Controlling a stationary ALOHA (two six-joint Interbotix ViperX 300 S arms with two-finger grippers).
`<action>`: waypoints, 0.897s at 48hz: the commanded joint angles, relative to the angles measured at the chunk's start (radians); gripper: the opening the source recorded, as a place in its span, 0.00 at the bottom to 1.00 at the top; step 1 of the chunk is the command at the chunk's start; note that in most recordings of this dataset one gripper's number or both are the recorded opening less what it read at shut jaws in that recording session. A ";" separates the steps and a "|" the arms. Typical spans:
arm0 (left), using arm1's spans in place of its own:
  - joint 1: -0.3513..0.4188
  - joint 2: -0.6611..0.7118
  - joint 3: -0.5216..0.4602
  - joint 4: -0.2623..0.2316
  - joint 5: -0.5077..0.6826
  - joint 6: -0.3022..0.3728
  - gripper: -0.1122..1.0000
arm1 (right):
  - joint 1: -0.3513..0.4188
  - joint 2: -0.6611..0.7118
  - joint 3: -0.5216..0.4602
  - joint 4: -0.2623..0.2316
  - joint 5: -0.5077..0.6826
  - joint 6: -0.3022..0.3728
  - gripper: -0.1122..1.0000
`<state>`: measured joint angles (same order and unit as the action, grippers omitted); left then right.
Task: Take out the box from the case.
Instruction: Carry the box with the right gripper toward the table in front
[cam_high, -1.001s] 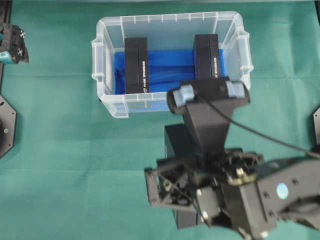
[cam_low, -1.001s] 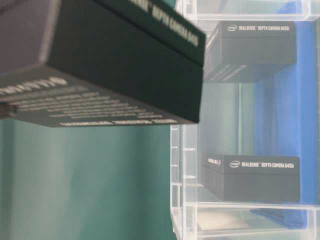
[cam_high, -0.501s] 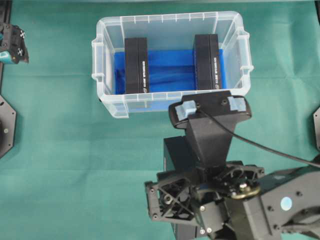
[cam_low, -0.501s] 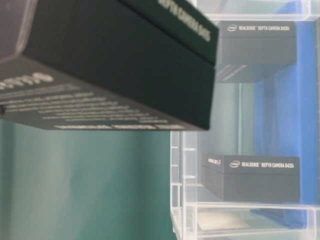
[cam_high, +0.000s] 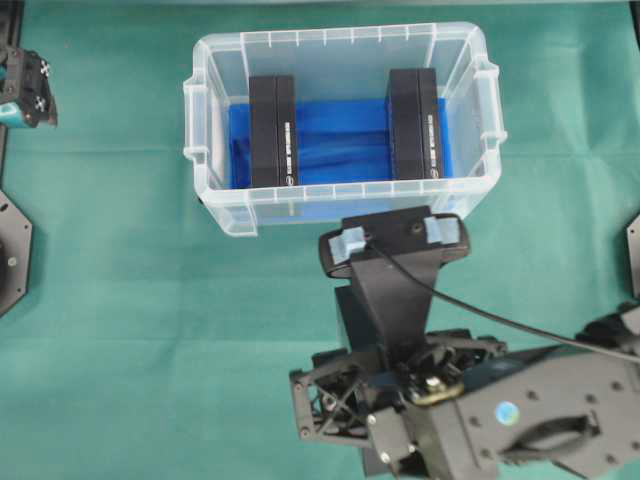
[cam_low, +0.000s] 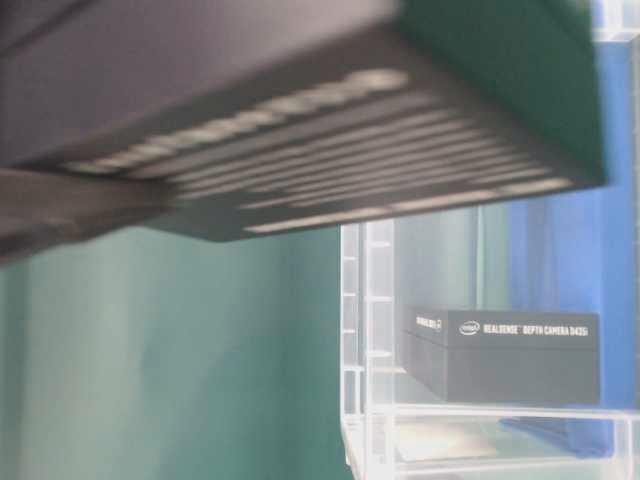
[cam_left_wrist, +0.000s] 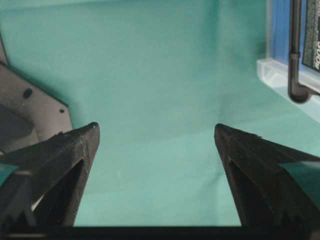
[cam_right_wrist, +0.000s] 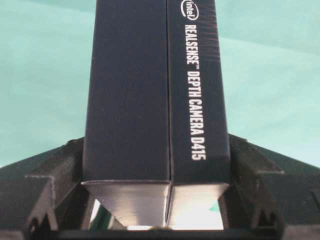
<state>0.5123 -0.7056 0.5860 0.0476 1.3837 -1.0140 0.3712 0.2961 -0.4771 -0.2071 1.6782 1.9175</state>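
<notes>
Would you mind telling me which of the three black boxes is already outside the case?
The box clamped in the right gripper, held above the green cloth in front of the case. The other two stand inside it.

Black white-lettered box, clear case lined with blue cloth, green tabletop.

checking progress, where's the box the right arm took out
In the right wrist view the box sits clamped between the right gripper fingers; overhead, it is outside the case, over the green cloth just in front of it.
</notes>
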 joint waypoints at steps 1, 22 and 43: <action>-0.003 -0.005 -0.009 0.002 -0.003 0.000 0.97 | -0.015 -0.023 0.040 0.021 -0.067 -0.003 0.71; -0.008 -0.005 -0.008 0.002 0.009 0.000 0.97 | -0.051 -0.023 0.281 0.106 -0.336 -0.002 0.71; -0.008 -0.003 0.000 0.002 0.011 -0.002 0.97 | -0.091 -0.028 0.434 0.138 -0.494 -0.008 0.71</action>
<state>0.5062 -0.7072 0.5952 0.0460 1.3959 -1.0155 0.2884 0.2961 -0.0476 -0.0721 1.2026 1.9113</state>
